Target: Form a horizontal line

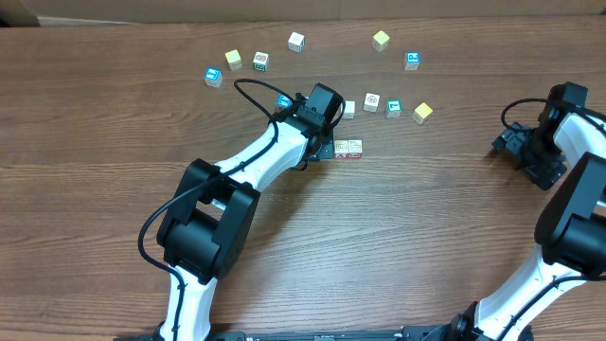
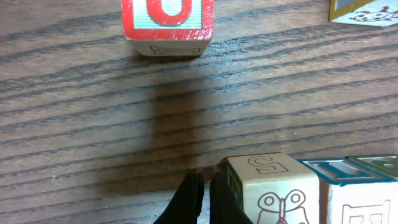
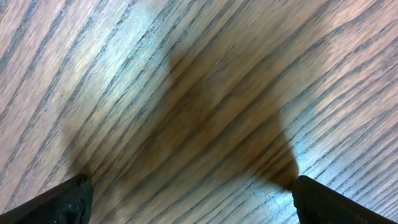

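Touching whitish cubes, side-by-side, str8

A brown wood-grain table with a tan surface behind.

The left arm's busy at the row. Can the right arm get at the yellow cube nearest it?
Probably yes: nothing stands between that yellow cube and the right arm's open fingers.

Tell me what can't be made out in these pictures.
Left wrist view: red-bordered wooden "U" cube, top cut off by the upper edge.
Left wrist view: row of small whitish wooden cubes, far end cut off by the right edge.
Overhead: prints on the scattered small wooden cubes, too small to read.
Right wrist view: only brown wooden table and the gripper's fingertips.
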Robot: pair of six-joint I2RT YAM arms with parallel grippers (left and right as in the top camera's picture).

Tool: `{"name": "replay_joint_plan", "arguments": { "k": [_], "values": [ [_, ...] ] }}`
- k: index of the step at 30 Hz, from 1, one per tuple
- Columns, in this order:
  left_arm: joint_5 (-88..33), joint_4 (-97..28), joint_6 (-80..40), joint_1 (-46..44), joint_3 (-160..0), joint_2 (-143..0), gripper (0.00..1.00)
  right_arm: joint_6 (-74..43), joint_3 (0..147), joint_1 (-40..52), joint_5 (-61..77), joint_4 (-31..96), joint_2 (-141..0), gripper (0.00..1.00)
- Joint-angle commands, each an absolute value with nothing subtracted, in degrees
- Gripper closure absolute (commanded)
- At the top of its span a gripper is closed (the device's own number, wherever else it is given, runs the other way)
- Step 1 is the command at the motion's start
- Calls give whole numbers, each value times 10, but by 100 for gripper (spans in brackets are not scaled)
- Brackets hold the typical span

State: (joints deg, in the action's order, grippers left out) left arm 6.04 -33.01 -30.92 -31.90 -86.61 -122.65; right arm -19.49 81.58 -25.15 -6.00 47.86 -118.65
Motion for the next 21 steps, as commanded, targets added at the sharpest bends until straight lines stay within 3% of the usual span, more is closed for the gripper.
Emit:
{"name": "replay_joint_plan", "arguments": {
  "k": [1,21],
  "values": [
    [60,-333,-295,-323,-886,-1221,96,-195,810,-255,-75,479,-1193,0],
    [59,-357,-296,-326,-908,-1220,96,-195,810,-255,-75,479,-1193,0]
  ]
}}
